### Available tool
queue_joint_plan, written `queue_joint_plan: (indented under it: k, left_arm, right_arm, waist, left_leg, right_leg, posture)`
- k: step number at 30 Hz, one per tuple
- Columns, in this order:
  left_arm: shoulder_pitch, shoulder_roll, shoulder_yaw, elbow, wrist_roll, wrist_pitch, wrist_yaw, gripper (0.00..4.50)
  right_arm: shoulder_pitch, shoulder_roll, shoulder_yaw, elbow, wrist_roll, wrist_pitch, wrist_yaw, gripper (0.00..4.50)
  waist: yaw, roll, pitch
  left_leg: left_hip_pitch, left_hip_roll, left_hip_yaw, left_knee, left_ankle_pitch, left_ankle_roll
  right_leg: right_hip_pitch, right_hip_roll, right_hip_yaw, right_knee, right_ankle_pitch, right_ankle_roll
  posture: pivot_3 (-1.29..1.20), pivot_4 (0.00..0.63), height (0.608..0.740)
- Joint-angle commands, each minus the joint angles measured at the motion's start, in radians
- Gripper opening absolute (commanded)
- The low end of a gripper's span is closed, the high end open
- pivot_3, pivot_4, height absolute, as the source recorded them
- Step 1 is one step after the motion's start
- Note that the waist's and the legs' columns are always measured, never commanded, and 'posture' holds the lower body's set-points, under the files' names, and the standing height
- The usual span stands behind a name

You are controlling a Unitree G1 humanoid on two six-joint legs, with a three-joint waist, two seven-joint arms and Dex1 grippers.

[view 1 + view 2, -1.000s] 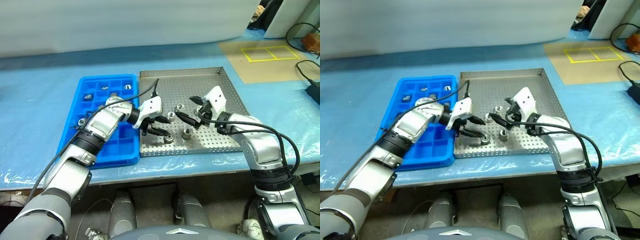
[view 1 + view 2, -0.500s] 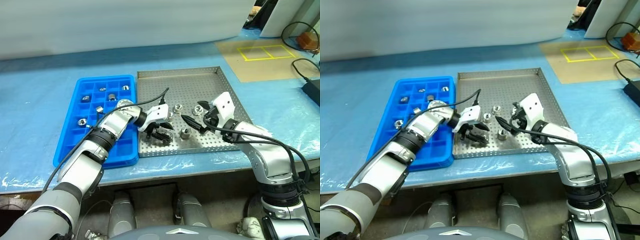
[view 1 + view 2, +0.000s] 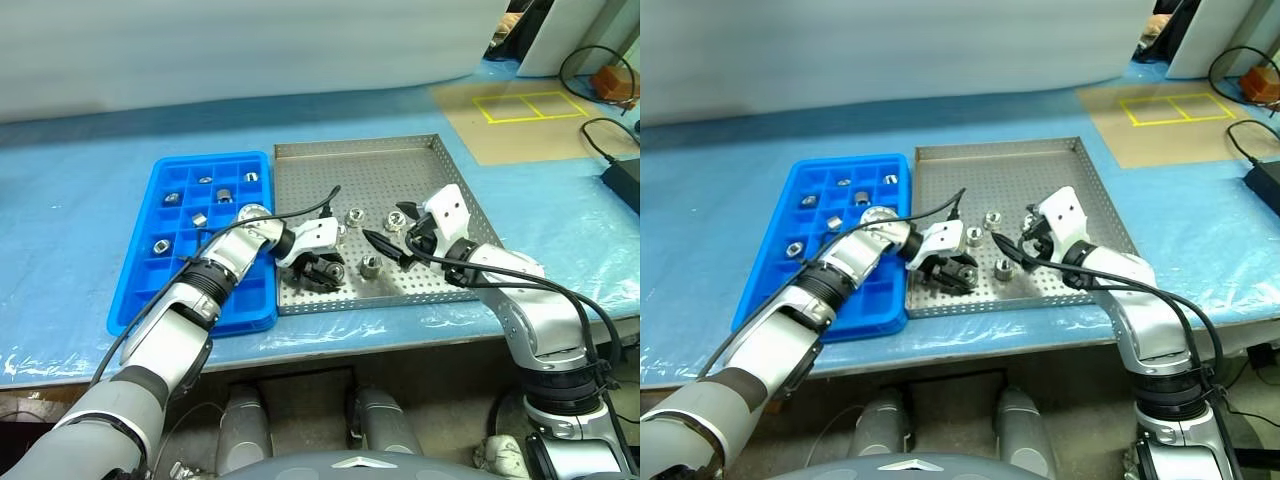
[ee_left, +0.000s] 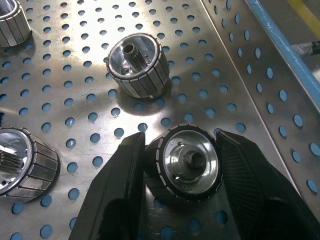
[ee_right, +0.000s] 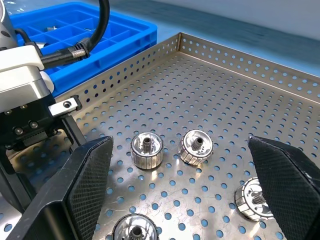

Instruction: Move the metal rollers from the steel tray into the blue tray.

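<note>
The steel tray (image 3: 360,148) holds several loose metal rollers, such as one (image 3: 353,215) and one (image 3: 370,266). My left gripper (image 3: 328,270) is low over the tray's near left part. It is shut on a roller (image 4: 191,162) that rests on the perforated floor, with a black finger (image 4: 125,175) against each side. My right gripper (image 3: 385,228) hovers open above the tray's middle. Below its fingers (image 5: 85,185) lie loose rollers, one (image 5: 146,149) and one (image 5: 196,146). The blue tray (image 3: 150,290) sits left of the steel tray, with several rollers (image 3: 160,244) in its compartments.
Both trays rest on a table covered in blue sheeting, close to its front edge (image 3: 400,335). A cardboard sheet with a yellow taped square (image 3: 525,103) lies at the back right. Black cables (image 3: 600,130) run along the right side.
My left gripper has sunk toward the tray floor and its fingers have closed in on the roller. My right gripper has stayed open. The camera view shifted slightly.
</note>
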Motion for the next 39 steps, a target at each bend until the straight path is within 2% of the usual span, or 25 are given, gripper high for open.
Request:
queue_joint_plan:
  k: [1,8,15,25,30,34,39]
  left_arm:
    - [0.01,0.007,0.01,-0.011,0.004,0.003,-0.006,1.9]
    - [0.017,0.031,0.021,-0.026,0.004,-0.026,-0.001,1.9]
    - [0.02,0.077,0.151,-0.193,-0.139,0.104,-0.023,1.9]
    - [0.131,0.3,0.321,-0.51,-0.247,0.26,0.023,1.9]
    - [0.227,0.391,0.393,-0.621,-0.265,0.337,0.099,1.9]
    - [0.393,0.461,0.502,-0.804,-0.296,0.432,0.19,1.9]
    - [0.559,0.501,0.613,-0.99,-0.323,0.527,0.302,1.9]
  right_arm:
    - [-0.024,-0.007,0.004,-0.007,-0.004,-0.023,-0.005,4.5]
    - [-0.043,-0.005,0.015,0.021,-0.012,-0.04,-0.002,4.5]
    - [-0.074,0.003,0.005,0.022,0.027,-0.034,0.028,4.5]
    - [-0.176,-0.008,0.132,0.105,0.05,-0.079,0.211,4.5]
    - [-0.273,0.028,0.205,0.222,0.048,-0.143,0.31,4.5]
    - [-0.391,0.103,0.274,0.374,0.025,-0.221,0.39,4.5]
    - [-0.472,0.172,0.326,0.523,-0.013,-0.317,0.461,4.5]
  waist:
    - [0.0,0.0,0.0]
    - [0.001,0.0,0.0]
    - [-0.001,0.0,0.0]
    - [0.006,0.001,0.001]
    - [0.017,0.001,0.001]
    - [0.027,0.001,0.001]
    - [0.069,0.001,0.001]
  left_leg:
    - [0.001,0.0,0.0,0.0,0.0,0.0]
    - [0.002,0.0,0.002,-0.002,0.0,0.0]
    - [0.002,0.0,0.004,-0.003,0.0,0.0]
    - [0.002,0.001,0.006,-0.005,-0.001,0.0]
    - [0.002,0.001,0.006,-0.006,0.0,0.0]
    - [0.001,0.001,0.006,-0.007,0.0,0.0]
    - [-0.013,0.003,0.002,-0.007,0.001,-0.002]
  right_leg:
    - [0.0,0.0,0.0,0.0,0.0,0.0]
    - [0.0,0.0,0.001,-0.001,0.0,0.0]
    - [-0.001,0.0,0.002,-0.001,0.0,0.0]
    - [-0.002,0.0,0.003,-0.001,-0.001,0.001]
    - [-0.003,0.0,0.002,0.0,-0.001,0.001]
    - [-0.005,0.0,0.002,0.0,-0.001,0.0]
    - [-0.015,0.0,-0.004,0.001,-0.002,-0.002]
  posture:
    - [-0.42,0.15,0.74]
    - [-0.41,0.15,0.74]
    - [-0.37,0.15,0.74]
    - [-0.19,0.15,0.74]
    - [-0.03,0.15,0.74]
    - [0.09,0.15,0.74]
    - [0.21,0.15,0.74]
